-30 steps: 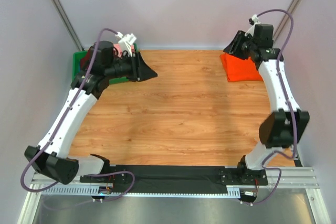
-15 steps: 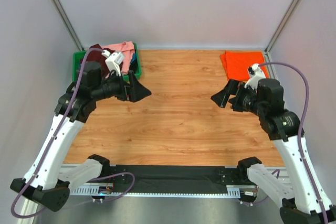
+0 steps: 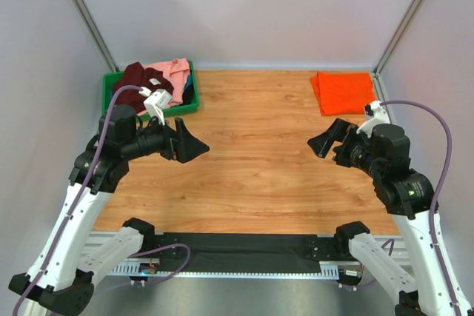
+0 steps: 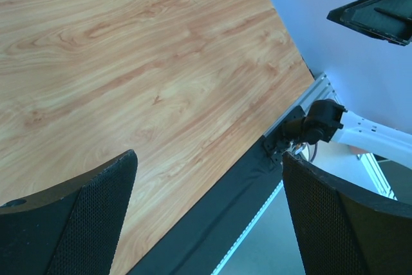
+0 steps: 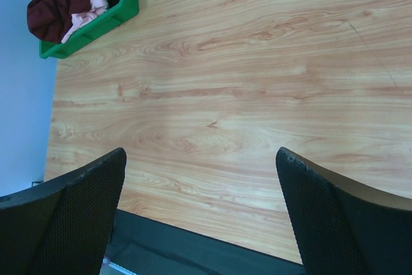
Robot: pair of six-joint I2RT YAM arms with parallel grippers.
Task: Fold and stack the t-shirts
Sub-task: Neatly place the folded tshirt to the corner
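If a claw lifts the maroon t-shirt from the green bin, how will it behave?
The maroon t-shirt lies crumpled, so it will probably hang limp and unfold. It touches the pink t-shirt in the green bin, so it may drag that along.

I am viewing bright, even, diffuse light; the table is showing only faint, soft shadows. In both wrist views the near fingers are looking dark and slightly soft.

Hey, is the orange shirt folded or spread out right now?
Folded. The orange shirt lies as a compact flat rectangle with straight edges, and no sleeves stick out.
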